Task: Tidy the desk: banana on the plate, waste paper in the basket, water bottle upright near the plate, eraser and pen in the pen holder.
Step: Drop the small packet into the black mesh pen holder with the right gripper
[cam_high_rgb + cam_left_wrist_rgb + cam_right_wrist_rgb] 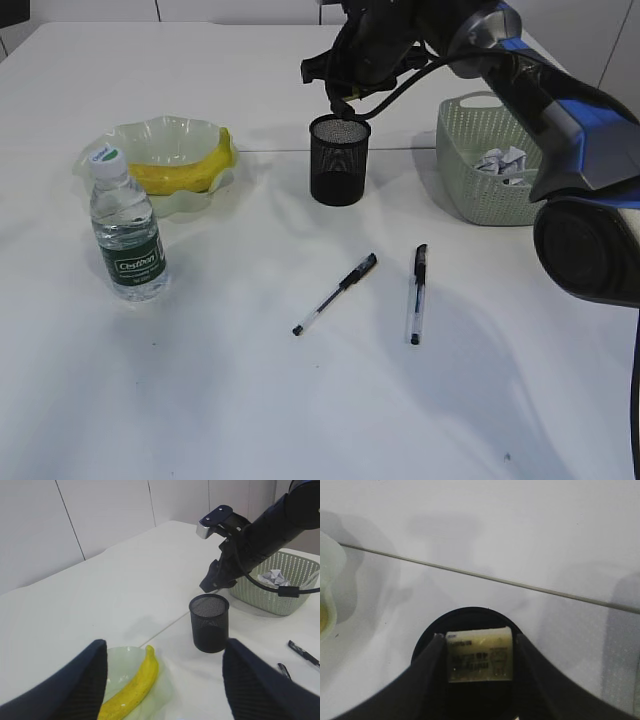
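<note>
The right hand [479, 655] grips a pale rectangular eraser [479, 655] above the black mesh pen holder [339, 160], the left hand [162, 680] gapes empty, a yellow banana [185, 172] lies on the pale green plate [165, 135], and crumpled paper [503, 161] sits in the green basket [470, 190].

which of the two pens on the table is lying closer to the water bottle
The left pen, lying at a slant with its cap toward the pen holder. The other pen lies nearly straight, farther right of the bottle, below the basket.

The right arm [560, 110] reaches from 3 o'clock toward 12 o'clock, its wrist bent down. The right tool [479, 655] slants down, fingers [432, 670] clamped on an eraser [479, 654]. The left tool [162, 680] hangs with fingers spread wide, gripping nothing.
</note>
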You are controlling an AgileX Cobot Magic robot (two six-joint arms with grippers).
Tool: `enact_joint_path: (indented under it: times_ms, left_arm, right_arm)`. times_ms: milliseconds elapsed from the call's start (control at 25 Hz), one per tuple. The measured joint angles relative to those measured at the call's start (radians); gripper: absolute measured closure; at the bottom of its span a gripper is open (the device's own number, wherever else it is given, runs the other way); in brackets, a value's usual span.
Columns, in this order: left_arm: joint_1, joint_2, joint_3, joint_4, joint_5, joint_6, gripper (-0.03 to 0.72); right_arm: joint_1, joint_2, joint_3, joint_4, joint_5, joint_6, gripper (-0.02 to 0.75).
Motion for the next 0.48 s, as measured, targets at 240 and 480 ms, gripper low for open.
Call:
enact_joint_path:
  times_ms: [240,480]
  left_arm:
    - [0.000,0.000,0.000,0.000,0.000,0.000,0.183]
    - [0.000,0.000,0.000,0.000,-0.002,0.000,0.183]
  right_arm:
    - [0.000,0.000,0.000,-0.004,-0.002,0.000,0.441]
    - [0.000,0.000,0.000,-0.004,-0.021,0.000,0.442]
